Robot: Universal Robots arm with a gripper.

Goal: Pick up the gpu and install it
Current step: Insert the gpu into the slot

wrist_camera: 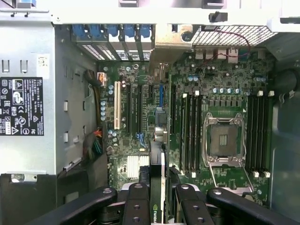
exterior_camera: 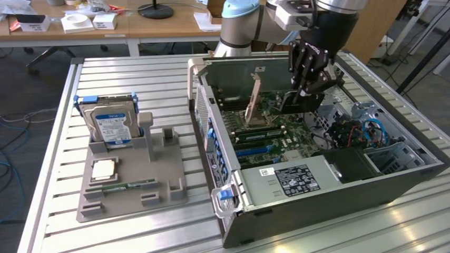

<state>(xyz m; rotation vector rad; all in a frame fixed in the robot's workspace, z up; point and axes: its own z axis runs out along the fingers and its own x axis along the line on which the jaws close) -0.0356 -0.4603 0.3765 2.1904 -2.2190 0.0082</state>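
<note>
The gripper [exterior_camera: 306,90] is black, with jointed metal fingers [wrist_camera: 137,206] fastened by small round screws. It hangs inside the open computer case [exterior_camera: 393,184], a box of dark grey sheet metal that lies on its side on a table [exterior_camera: 140,74] of ribbed aluminium slats. The fingers are mostly closed and pinch the gpu [exterior_camera: 299,104] between them.

In the wrist view the gpu [wrist_camera: 158,201] is seen from its edge. It is a very thin, flat, black card that stands upright between the finger pads, with a small green logo near the grip. It is above the green motherboard [wrist_camera: 140,61], over the strip between the long expansion slots [wrist_camera: 117,105] and the rows of black memory slots [wrist_camera: 190,131]. Its lower edge does not touch the board.

Beside the memory slots sits the square CPU socket [wrist_camera: 224,139] in a shiny steel frame. A silver power supply box [exterior_camera: 281,182] with a black label fills the case corner nearest the camera.

On the exterior view's left, a matte grey plastic holder [exterior_camera: 126,197] carries a silver hard drive [exterior_camera: 113,124] standing upright with a blue-white label, a square metallic chip [exterior_camera: 104,168] and a narrow green memory stick [exterior_camera: 130,185] lying flat.
</note>
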